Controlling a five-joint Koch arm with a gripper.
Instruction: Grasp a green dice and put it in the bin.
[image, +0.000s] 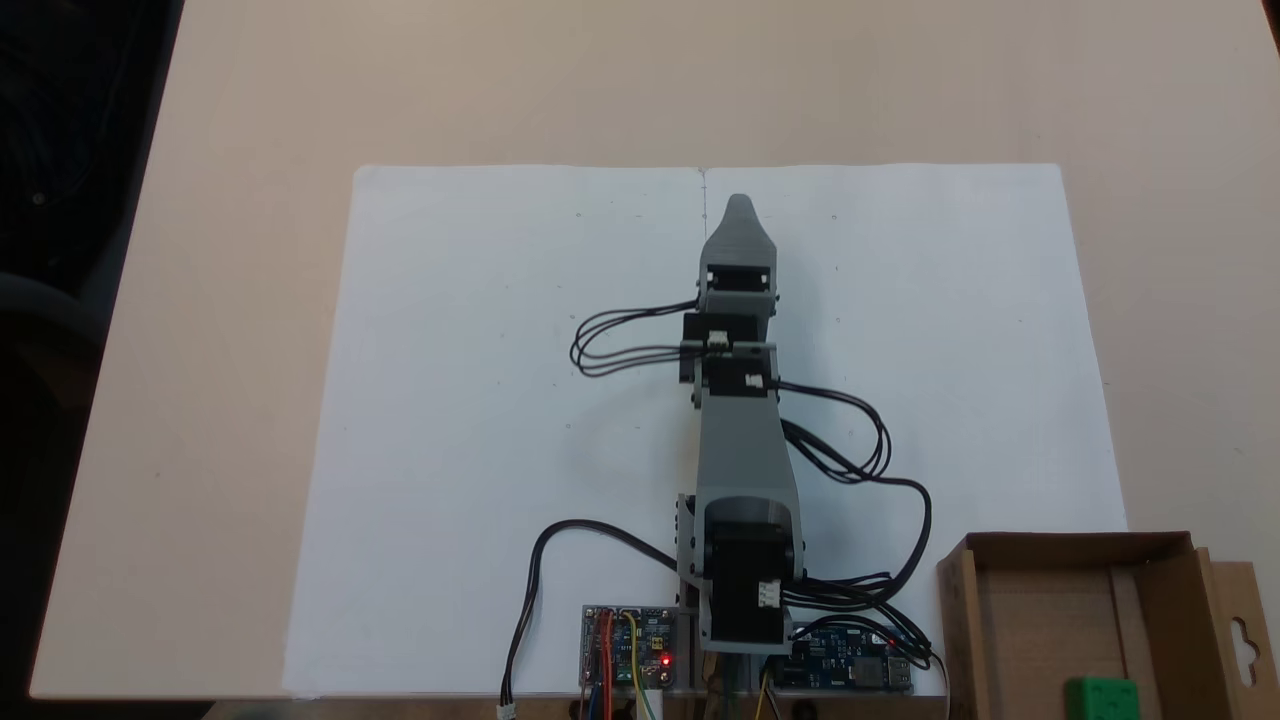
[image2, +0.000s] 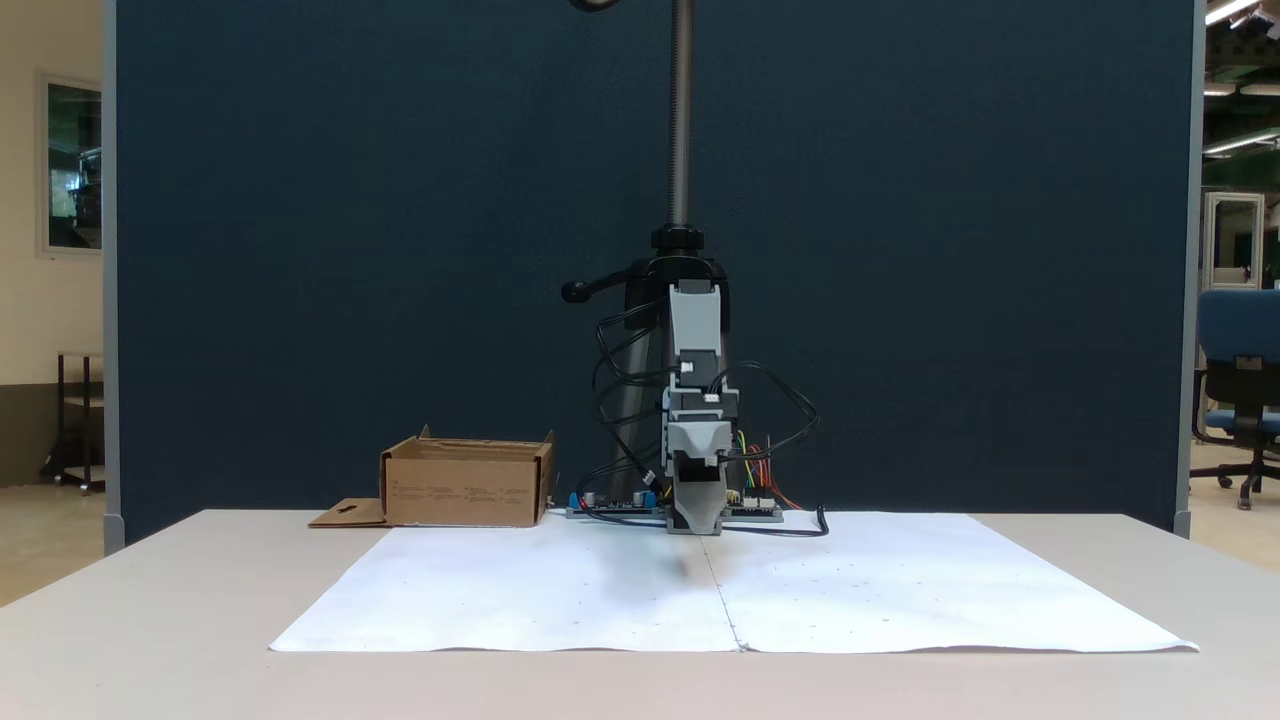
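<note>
Tabletop (image: 200, 400), beige, w/ a big white paper sheet (image: 480, 420) over most of its middle; a seam runs down the sheet's centre. Dark blue partition (image2: 350, 250) stands behind the rig, w/ a metal pole (image2: 681, 110) rising up behind the arm.

Arm (image: 745, 440) stretches straight out over the sheet along the seam, black cables looping off both sides. Nothing else lies on the paper around it.

Bin (image: 1060, 620), brown cardboard, sits off the sheet's corner next to the arm base, bottom right in the top-down fixed view, left of the base in the front fixed view (image2: 465, 485). Its flap w/ the hang-hole lies flat outside it. Bin is cut off by the frame edge from above.

Two circuit boards (image: 628, 655) at the base, one w/ a red LED lit.

Pincer (image: 739, 215) points away from the base, low over the sheet, carrying nothing. From above just one tapered tip shows; from the front (image2: 696, 520) it's too small and head-on, so can't tell if clenched or released.

Green dice (image: 1100, 697) is inside the bin, by its near edge, partly cut off at the frame bottom; pips not legible. From the front the bin wall hides it.
</note>
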